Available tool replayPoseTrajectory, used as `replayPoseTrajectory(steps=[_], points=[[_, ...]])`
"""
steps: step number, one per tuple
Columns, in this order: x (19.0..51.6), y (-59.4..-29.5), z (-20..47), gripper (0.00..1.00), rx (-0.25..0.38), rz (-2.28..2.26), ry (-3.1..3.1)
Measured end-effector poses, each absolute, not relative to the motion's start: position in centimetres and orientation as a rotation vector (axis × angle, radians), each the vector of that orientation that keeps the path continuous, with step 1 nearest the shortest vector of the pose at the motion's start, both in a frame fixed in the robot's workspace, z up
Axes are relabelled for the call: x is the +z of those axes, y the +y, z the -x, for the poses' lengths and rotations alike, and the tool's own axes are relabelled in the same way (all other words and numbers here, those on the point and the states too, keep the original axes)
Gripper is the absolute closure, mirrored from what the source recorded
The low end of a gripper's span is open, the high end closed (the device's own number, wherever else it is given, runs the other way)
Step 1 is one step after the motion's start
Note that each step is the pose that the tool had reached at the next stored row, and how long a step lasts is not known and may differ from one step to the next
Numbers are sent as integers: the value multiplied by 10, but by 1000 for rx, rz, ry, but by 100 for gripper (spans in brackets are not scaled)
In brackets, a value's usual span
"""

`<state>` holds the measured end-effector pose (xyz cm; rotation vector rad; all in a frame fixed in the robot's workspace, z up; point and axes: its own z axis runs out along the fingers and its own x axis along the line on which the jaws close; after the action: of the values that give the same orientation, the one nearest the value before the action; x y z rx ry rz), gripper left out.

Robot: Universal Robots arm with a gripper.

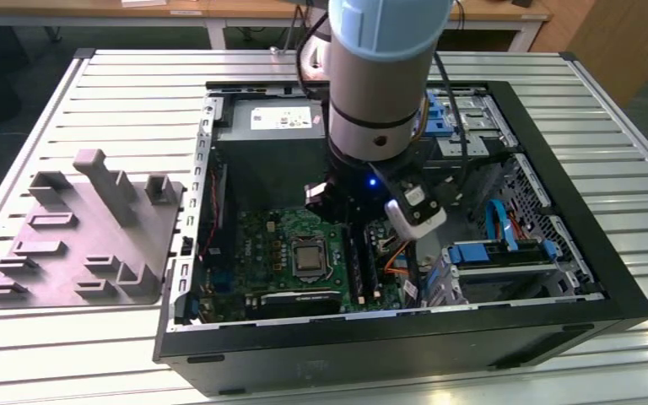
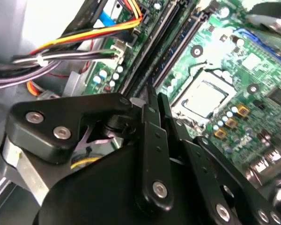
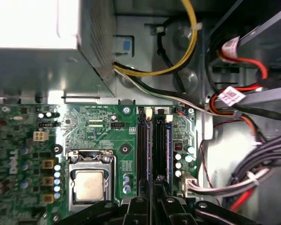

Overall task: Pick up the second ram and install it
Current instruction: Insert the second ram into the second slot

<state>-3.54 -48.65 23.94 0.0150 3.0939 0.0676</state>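
The gripper (image 3: 152, 199) is seen with fingers close together over the memory slots (image 3: 154, 150), not yet clamped on the second ram (image 3: 158, 154); cables (image 3: 234, 183) crowd the adjacent side.

Slatted metal table (image 1: 110, 93), on it open black computer case (image 1: 572, 312) beside grey plastic tray (image 1: 77, 245).

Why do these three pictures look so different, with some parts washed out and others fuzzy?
In the first wrist view, the power supply box glares to blank white, while the motherboard stays crisp. In the second wrist view, the pincer looms large and soft near the lens, and the tilted board behind looks smeared. In the exterior view, the arm shades the inside of the computer case, and a small blue light glows.
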Motion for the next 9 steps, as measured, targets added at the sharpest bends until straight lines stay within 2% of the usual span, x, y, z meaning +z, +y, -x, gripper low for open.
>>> replayPoseTrajectory(steps=[5,9], points=[[260,-486,35,81,68,-15,3094],[262,-486,35,81,68,-15,3094]])
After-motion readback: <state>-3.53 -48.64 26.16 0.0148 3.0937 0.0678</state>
